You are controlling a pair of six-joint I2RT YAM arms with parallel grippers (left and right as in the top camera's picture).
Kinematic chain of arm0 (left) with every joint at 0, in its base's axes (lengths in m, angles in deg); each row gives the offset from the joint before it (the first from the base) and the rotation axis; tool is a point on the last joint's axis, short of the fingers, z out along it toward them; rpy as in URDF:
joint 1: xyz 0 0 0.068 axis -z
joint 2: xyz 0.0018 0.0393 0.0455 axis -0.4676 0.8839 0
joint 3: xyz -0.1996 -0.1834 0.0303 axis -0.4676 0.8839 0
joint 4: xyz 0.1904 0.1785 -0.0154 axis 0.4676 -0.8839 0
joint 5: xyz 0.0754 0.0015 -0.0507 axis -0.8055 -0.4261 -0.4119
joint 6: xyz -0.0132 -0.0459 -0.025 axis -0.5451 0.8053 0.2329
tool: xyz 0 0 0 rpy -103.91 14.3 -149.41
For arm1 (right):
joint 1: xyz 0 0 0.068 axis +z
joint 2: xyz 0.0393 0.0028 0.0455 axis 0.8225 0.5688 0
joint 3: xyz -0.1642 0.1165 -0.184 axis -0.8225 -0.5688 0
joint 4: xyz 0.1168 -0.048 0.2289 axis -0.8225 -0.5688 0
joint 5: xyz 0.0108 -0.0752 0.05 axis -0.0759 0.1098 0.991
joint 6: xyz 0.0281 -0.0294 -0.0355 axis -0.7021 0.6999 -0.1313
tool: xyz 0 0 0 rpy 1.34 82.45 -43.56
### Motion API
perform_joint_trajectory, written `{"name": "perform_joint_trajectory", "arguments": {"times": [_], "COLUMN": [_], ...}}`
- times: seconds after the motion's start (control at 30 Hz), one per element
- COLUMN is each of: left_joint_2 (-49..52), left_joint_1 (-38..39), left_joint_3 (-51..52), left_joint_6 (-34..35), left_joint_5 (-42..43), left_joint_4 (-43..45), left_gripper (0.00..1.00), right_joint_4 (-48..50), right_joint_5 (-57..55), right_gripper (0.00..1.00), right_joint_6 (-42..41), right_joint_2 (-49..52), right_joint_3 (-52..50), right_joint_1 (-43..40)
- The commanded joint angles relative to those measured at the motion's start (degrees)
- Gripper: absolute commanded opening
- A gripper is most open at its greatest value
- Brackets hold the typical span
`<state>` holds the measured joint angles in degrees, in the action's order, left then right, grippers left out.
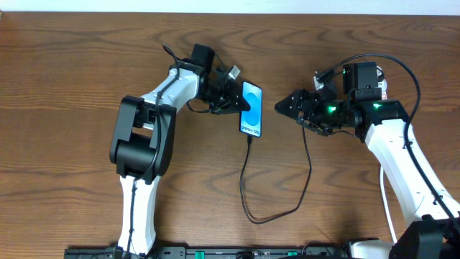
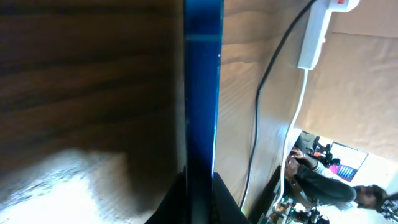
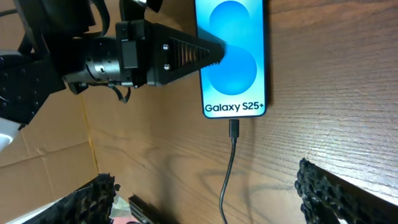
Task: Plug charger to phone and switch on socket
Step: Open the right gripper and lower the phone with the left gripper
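The phone (image 1: 252,108) is held tilted with its screen lit, and it also shows in the right wrist view (image 3: 233,56). My left gripper (image 1: 240,101) is shut on the phone's front and back; in the left wrist view the phone's edge (image 2: 202,93) runs between the fingers (image 2: 200,186). The charger's black connector (image 3: 234,129) sits in the phone's bottom port. Its cable (image 1: 248,187) loops toward the table's front and back up to the right. The white socket (image 2: 318,31) with a red switch shows at the top right. My right gripper (image 1: 282,108) (image 3: 208,196) is open and empty, to the right of the phone.
The socket's white cord (image 2: 297,118) runs beside the black cable (image 2: 264,81). Cardboard (image 3: 43,130) lies beyond the table edge. A person (image 2: 323,180) is in the background. The right arm (image 1: 388,137) covers the socket area in the overhead view.
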<state>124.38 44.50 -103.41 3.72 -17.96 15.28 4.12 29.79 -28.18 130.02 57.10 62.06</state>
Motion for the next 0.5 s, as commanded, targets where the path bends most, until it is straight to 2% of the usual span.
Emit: {"name": "perform_joint_trajectory", "arguments": {"times": [0.0, 0.47], "left_joint_2": [-0.85, -0.85], "left_joint_1": [-0.02, 0.98], "left_joint_3": [-0.76, -0.57], "left_joint_6": [-2.03, -2.01], "left_joint_5": [1.92, -4.33], "left_joint_4": [-0.28, -1.03], "left_gripper": [0.07, 0.07], "right_joint_4": [-0.09, -0.17], "right_joint_5": [-0.81, -1.01], "right_gripper": [0.92, 0.93], "right_joint_6": [1.09, 1.09], "right_joint_2": [-0.31, -0.31], "right_joint_3": [0.44, 0.44], "right_joint_1": [-0.26, -0.26]}}
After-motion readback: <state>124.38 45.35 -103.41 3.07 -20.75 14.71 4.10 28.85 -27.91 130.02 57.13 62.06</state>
